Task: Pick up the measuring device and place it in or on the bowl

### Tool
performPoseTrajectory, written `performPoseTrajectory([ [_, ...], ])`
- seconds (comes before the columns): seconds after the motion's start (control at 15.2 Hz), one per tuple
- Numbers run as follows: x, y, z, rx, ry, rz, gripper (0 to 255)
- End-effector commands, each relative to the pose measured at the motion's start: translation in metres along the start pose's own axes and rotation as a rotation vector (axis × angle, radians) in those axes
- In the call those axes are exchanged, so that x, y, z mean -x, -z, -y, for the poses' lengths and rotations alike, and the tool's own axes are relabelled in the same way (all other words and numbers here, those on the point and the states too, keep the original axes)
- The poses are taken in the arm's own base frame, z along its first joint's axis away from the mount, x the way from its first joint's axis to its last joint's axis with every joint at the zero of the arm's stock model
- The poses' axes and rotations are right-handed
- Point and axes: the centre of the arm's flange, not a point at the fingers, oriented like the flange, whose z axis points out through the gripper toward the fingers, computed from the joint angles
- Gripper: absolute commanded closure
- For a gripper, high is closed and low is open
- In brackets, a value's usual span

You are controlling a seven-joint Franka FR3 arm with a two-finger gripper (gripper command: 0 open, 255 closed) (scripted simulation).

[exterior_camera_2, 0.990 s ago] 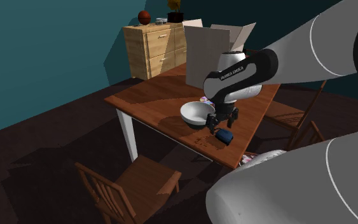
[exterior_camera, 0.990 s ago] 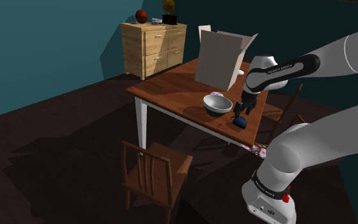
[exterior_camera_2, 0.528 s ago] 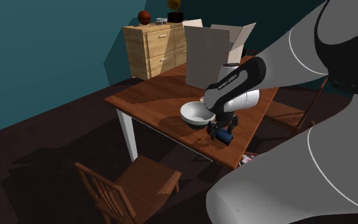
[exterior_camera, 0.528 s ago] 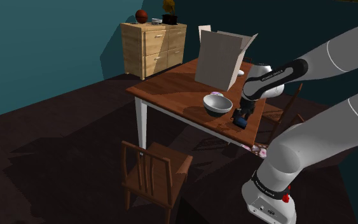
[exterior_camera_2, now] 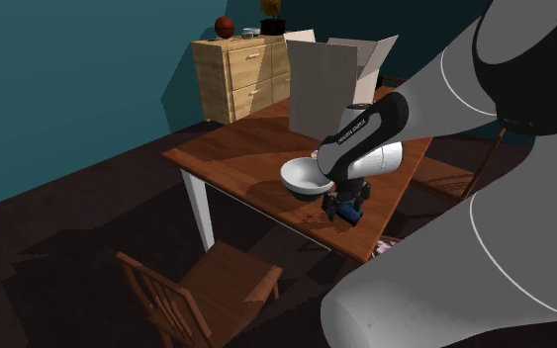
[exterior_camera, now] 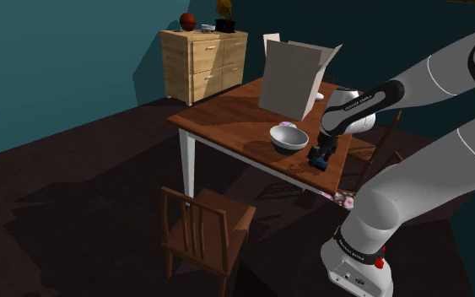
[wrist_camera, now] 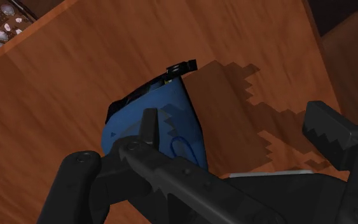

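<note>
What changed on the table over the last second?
The arm dipped, lowering the gripper to the blue measuring device, with one finger over it. The gripper stands open, so nothing is gripped yet. The device, the white bowl, the cardboard box and the table stayed put.

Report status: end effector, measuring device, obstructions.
End effector open, off to one side, one finger over blue measuring device. Device on table, not gripped. White bowl alongside, nothing between.
</note>
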Motion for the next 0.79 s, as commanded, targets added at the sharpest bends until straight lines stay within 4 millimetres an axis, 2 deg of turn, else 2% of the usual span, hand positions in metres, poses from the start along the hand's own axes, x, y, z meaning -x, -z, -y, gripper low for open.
performPoseTrajectory([
  [0.0, 0.0, -0.0001, 0.0, 0.0, 0.0, 0.0, 0],
  [0.07, 0.0, -0.0001, 0.0, 0.0, 0.0, 0.0, 255],
  [0.59, 0.0002, -0.0008, -0.0018, 0.0, 0.0, 0.0, 255],
  [0.73, 0.0001, 0.0052, -0.0001, 0.0, 0.0, 0.0, 255],
])
